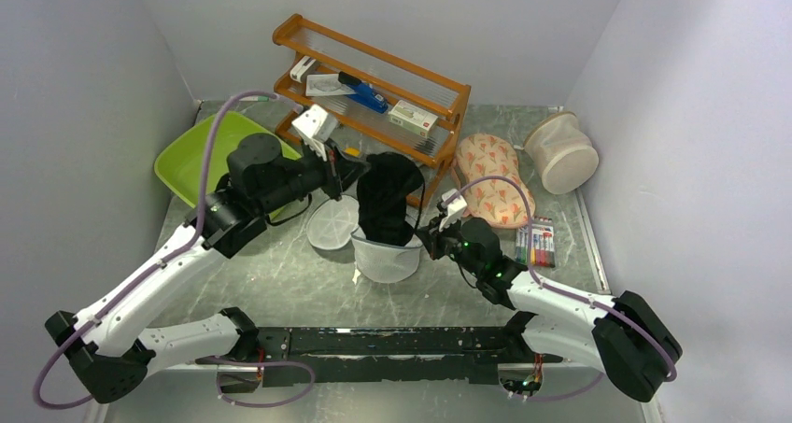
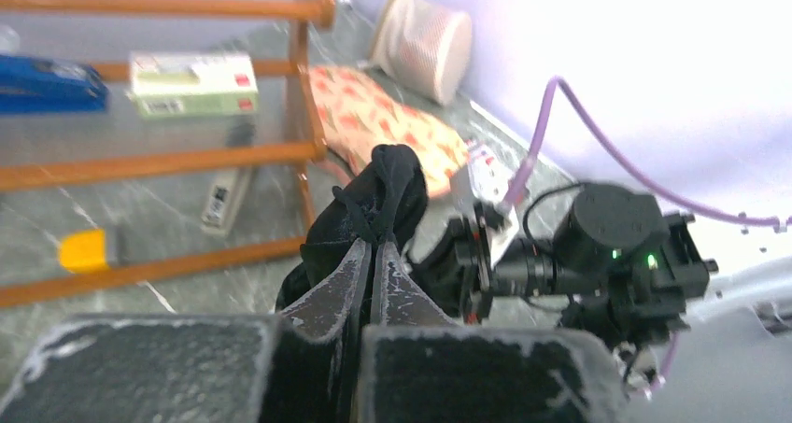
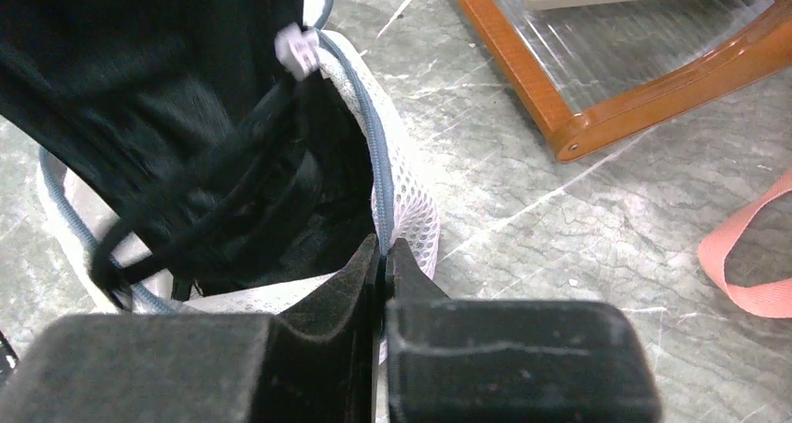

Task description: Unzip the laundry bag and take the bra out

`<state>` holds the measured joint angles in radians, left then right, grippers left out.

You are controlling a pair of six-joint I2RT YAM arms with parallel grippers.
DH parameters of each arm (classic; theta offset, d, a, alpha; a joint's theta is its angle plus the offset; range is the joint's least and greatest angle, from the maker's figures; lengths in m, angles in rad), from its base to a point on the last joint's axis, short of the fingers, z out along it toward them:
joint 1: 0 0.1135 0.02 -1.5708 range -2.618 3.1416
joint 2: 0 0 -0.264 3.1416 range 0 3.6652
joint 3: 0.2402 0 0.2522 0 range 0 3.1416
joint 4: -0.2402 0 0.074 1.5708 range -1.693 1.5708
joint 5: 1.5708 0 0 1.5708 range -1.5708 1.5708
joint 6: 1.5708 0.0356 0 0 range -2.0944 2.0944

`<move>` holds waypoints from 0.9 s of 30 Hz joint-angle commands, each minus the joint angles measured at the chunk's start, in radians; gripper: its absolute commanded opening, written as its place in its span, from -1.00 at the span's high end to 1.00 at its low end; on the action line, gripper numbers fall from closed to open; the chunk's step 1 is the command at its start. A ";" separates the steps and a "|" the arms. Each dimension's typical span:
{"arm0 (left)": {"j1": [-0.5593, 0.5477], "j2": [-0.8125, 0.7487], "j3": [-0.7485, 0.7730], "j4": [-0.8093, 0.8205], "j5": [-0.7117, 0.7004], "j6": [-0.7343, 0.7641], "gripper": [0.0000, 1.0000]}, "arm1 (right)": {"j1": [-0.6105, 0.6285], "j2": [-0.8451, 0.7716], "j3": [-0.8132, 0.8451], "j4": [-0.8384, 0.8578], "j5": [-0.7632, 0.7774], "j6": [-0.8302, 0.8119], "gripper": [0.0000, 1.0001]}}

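The white mesh laundry bag [image 1: 385, 259] stands open at the table's middle, its disc lid [image 1: 332, 223] flopped to the left. The black bra [image 1: 388, 197] hangs half out of the bag, its lower part still inside. My left gripper [image 1: 347, 173] is shut on the bra's top and holds it up; the wrist view shows the gripper [image 2: 375, 246] pinching the bra's fabric [image 2: 388, 185]. My right gripper [image 1: 431, 232] is shut on the bag's right rim; its wrist view shows the gripper [image 3: 384, 246] clamped on the mesh rim [image 3: 403, 199] beside the bra [image 3: 159, 87].
An orange wooden rack [image 1: 374, 91] with boxes stands just behind the bag. A green tray [image 1: 187, 157] lies at the left. An orange-patterned pouch [image 1: 490, 185], a beige mesh cylinder [image 1: 562, 152] and a pack of markers [image 1: 536, 241] lie at the right.
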<state>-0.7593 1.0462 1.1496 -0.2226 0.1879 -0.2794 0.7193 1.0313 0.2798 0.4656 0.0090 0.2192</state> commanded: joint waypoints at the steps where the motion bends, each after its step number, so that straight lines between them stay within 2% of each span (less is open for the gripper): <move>1: -0.005 -0.007 0.105 -0.010 -0.173 0.054 0.86 | -0.002 0.007 0.005 0.019 0.013 -0.017 1.00; 6: -0.005 -0.001 0.174 -0.044 -0.250 0.056 0.86 | -0.003 -0.002 0.002 0.019 0.014 -0.015 1.00; 9: -0.005 0.037 0.257 -0.120 -0.388 0.023 0.86 | -0.003 0.001 0.005 0.017 0.013 -0.015 1.00; 12: 0.001 0.108 0.378 -0.262 -0.552 -0.002 0.86 | -0.003 -0.002 0.007 0.011 0.011 -0.017 1.00; 16: 0.051 0.181 0.485 -0.387 -0.718 -0.009 0.86 | -0.002 -0.018 0.002 0.008 0.016 -0.017 1.00; 22: 0.247 0.262 0.565 -0.542 -0.793 -0.058 0.86 | -0.002 -0.022 0.002 0.002 0.018 -0.018 1.00; 24: 0.333 0.262 0.547 -0.551 -0.773 -0.082 0.86 | -0.002 -0.021 0.004 -0.001 0.018 -0.017 1.00; 27: 0.480 0.234 0.471 -0.497 -0.672 -0.126 0.86 | -0.002 -0.022 0.002 0.002 0.016 -0.017 1.00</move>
<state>-0.4198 1.3174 1.6642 -0.7055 -0.5259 -0.3401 0.7193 1.0252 0.2798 0.4580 0.0128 0.2169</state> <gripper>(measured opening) 0.072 0.010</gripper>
